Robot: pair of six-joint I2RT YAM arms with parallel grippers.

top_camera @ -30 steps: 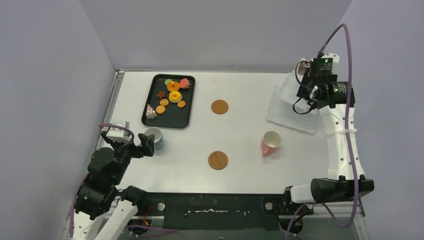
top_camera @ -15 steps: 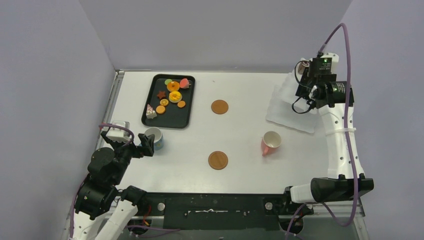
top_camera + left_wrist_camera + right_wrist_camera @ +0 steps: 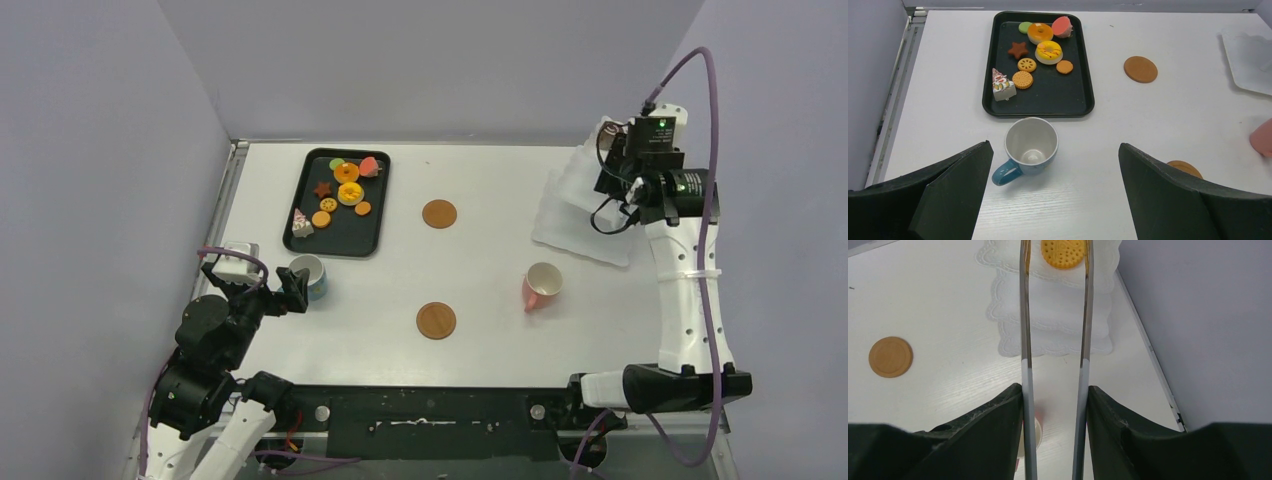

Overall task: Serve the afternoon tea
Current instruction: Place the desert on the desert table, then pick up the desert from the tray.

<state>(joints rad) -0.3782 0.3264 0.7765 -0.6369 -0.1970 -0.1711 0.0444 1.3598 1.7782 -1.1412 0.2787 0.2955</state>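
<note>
My right gripper (image 3: 1055, 390) is shut on the long metal tongs (image 3: 1084, 335), whose two arms stand apart. A round yellow cookie (image 3: 1063, 252) lies on the white doily stack (image 3: 1053, 315) between the tong arms; their tips run out of frame. My left gripper (image 3: 1054, 145) is open, well above the table, with the blue cup (image 3: 1031, 142) upright just ahead of its fingers and untouched. The pink cup (image 3: 541, 286) stands upright right of centre. Orange tarts (image 3: 1049, 51), cookies (image 3: 1023, 79), a cake slice (image 3: 1002, 86) and a green disc (image 3: 1024, 27) sit on the black tray (image 3: 1048, 100).
Two brown round coasters (image 3: 438, 213) (image 3: 436, 320) lie mid-table. The doily stack (image 3: 580, 215) lies at the right by the wall. The tray (image 3: 340, 238) is at the back left, close to the blue cup (image 3: 309, 276). Walls enclose the left, back and right sides.
The right wrist has shifted slightly to the right and up over the doilies. The left arm and both cups have not moved.
</note>
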